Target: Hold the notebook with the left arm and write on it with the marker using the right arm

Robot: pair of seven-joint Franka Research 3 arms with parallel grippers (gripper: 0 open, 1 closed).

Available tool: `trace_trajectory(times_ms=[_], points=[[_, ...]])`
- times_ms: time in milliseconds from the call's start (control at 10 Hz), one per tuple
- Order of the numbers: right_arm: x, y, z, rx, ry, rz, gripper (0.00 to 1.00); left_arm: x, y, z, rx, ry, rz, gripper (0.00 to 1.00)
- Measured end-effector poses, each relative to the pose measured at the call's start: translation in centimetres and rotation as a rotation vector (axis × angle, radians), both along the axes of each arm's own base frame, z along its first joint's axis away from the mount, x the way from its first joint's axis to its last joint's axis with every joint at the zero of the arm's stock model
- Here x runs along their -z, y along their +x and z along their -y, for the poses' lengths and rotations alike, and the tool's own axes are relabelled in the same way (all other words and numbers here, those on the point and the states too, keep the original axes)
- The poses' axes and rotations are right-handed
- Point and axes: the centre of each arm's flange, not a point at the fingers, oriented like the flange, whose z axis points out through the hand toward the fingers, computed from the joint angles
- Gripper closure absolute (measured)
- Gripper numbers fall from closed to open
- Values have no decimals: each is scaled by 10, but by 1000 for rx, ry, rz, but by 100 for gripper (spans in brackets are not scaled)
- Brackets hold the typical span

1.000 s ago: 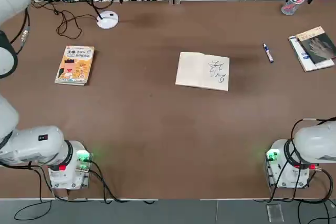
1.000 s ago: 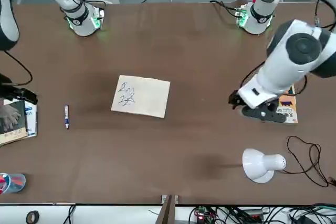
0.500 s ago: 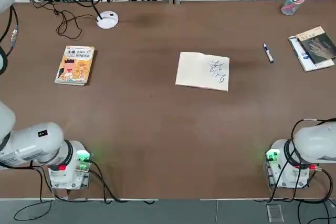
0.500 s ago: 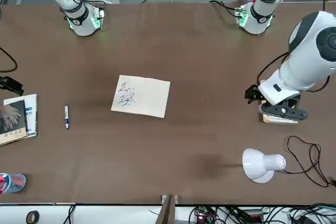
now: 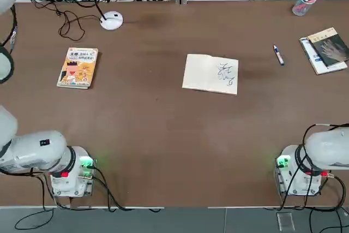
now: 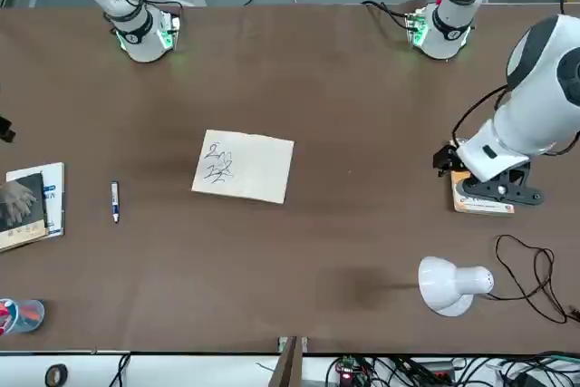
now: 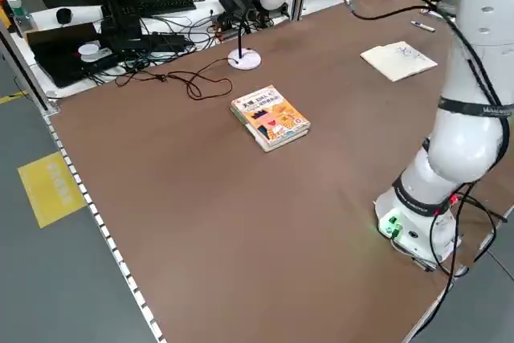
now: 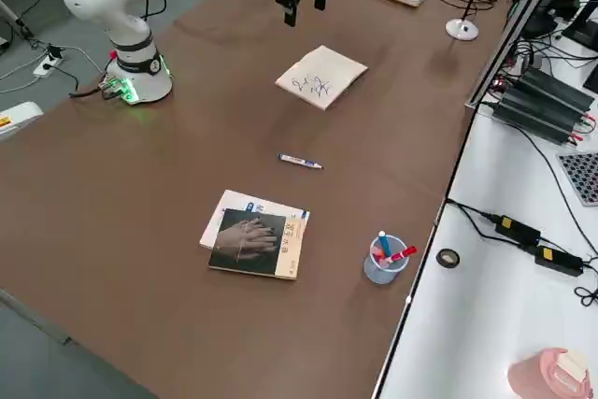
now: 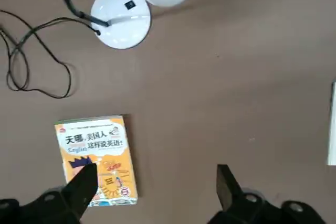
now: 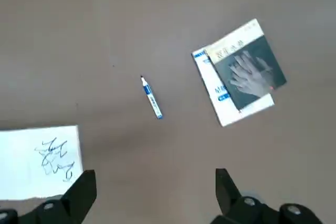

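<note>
Left gripper (image 9: 160,174) and right gripper (image 10: 156,175) now sit farther out on their own sides of the notebook (image 5: 197,75), pincers apart and empty, marker (image 5: 278,55) lying right of it, scribbles (image 5: 226,73) down, probably only parking left.

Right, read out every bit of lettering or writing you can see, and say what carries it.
"天哪, 美国人这样说英语!": cover of the orange cartoon book.
Letters starting "M": the white magazine; the rest is hidden.
Too small or blurred: the grey-covered book's title, the marker's print.
Notebook: ink scribbles, no word I can make out.
</note>
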Motion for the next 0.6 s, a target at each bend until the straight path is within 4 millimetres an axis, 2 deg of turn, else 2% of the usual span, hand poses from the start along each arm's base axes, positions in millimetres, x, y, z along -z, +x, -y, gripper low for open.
trace_trajectory(times_ms=[300, 600], points=[[-21, -9, -2, -3, -2, 28, 0, -23, -3, -20, 15, 10, 26, 0], [-20, -5, -3, -13, -2, 46, 0, -53, -19, -57, 1, 34, 0, 0]])
